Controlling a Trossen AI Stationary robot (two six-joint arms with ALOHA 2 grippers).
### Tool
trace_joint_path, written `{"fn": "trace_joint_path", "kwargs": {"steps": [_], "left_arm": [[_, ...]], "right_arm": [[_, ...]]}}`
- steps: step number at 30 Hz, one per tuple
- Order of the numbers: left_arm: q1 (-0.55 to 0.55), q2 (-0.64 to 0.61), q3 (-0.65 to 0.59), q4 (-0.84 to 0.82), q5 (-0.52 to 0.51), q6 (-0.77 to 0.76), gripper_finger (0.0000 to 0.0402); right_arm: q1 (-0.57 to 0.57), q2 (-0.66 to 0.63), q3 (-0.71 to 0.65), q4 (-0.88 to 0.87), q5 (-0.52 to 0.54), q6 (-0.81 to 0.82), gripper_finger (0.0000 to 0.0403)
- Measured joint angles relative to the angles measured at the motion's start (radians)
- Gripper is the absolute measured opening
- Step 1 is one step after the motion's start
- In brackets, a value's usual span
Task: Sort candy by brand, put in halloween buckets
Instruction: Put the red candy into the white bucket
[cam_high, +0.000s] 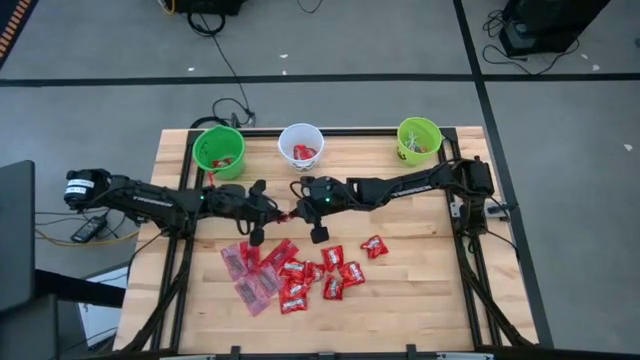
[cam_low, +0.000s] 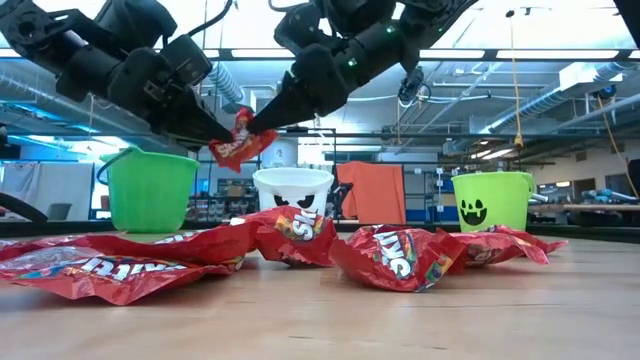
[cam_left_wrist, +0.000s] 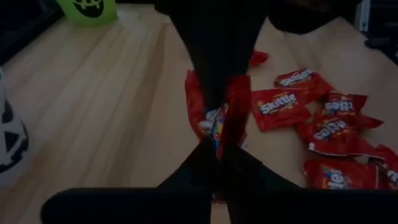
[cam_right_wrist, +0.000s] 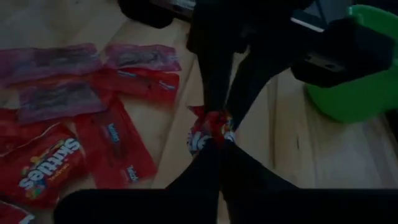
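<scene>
red packet pinched mid-air by both left jaws and right jaws; only low view shows lift above table.

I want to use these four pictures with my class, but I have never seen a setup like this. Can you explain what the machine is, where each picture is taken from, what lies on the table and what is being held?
The machine is a robot with two dark arms at a wooden table. Each arm ends in a two-finger gripper.

One picture looks straight down from above. One looks level across the tabletop. The other two come from cameras on the arms' wrists, looking past their own fingers.

Along the far edge stand three buckets: a green one, a white one and a green one with a face. A pile of red candy packets lies in the middle.

The left gripper and the right gripper meet above the table. Both are shut on one red packet, held in the air between them.
</scene>
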Motion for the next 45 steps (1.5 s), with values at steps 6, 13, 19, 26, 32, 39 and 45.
{"fn": "trace_joint_path", "kwargs": {"steps": [6, 13, 19, 26, 32, 39, 45], "left_arm": [[0.003, -0.002, 0.004, -0.019, -0.11, -0.015, 0.0097], [0.0, -0.001, 0.002, -0.039, -0.197, -0.055, 0.0177], [0.001, -0.002, 0.002, -0.059, -0.223, -0.054, 0.0205], [0.001, -0.002, 0.002, -0.15, -0.237, -0.014, 0.0208], [-0.001, -0.018, 0.002, -0.183, -0.236, 0.0, 0.0208], [-0.01, -0.07, 0.069, -0.594, 0.015, 0.011, 0.0207], [-0.069, -0.06, 0.047, -0.638, 0.223, -0.074, 0.0207]], "right_arm": [[-0.038, 0.002, 0.004, 0.044, 0.199, 0.073, 0.0007], [-0.124, 0.003, 0.005, 0.158, 0.546, 0.018, 0.0006], [-0.2, 0.003, 0.006, 0.221, 0.538, -0.003, 0.0005], [-0.281, 0.003, 0.006, 0.164, 0.494, 0.13, 0.0048], [-0.28, 0.003, 0.005, 0.122, 0.448, 0.135, 0.0141], [-0.198, -0.031, 0.006, 0.0, 0.488, 0.139, 0.0216], [-0.109, -0.066, 0.006, -0.078, 0.488, 0.163, 0.0227]]}}
